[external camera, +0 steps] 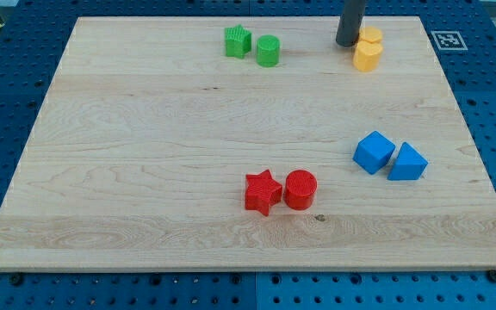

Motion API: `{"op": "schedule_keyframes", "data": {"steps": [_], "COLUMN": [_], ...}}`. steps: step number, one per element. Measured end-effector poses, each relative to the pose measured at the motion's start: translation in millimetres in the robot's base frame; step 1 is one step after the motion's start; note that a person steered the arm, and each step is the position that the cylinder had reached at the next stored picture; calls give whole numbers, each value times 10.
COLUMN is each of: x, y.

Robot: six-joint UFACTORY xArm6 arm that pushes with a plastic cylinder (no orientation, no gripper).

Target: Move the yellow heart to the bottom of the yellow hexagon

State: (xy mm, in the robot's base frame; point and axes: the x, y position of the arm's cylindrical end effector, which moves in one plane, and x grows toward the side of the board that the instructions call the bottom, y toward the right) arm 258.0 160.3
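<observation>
Two yellow blocks sit together near the view's top right of the wooden board [145, 155]. The upper one [371, 36] looks like the yellow hexagon. The lower one [367, 57] looks like the yellow heart and touches it from below. My tip [345, 42] is a dark rod that comes down from the view's top edge. It stands just left of the upper yellow block, touching or nearly touching it.
A green star [238, 41] and a green cylinder [268, 51] sit at the top middle. A blue cube [374, 151] and a blue triangular block [407, 162] lie at the right. A red star [263, 191] and a red cylinder [300, 189] lie at the bottom middle.
</observation>
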Motion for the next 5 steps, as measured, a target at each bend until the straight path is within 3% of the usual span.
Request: {"op": "schedule_keyframes", "data": {"steps": [3, 5], "x": [0, 490], "y": [-201, -150]}}
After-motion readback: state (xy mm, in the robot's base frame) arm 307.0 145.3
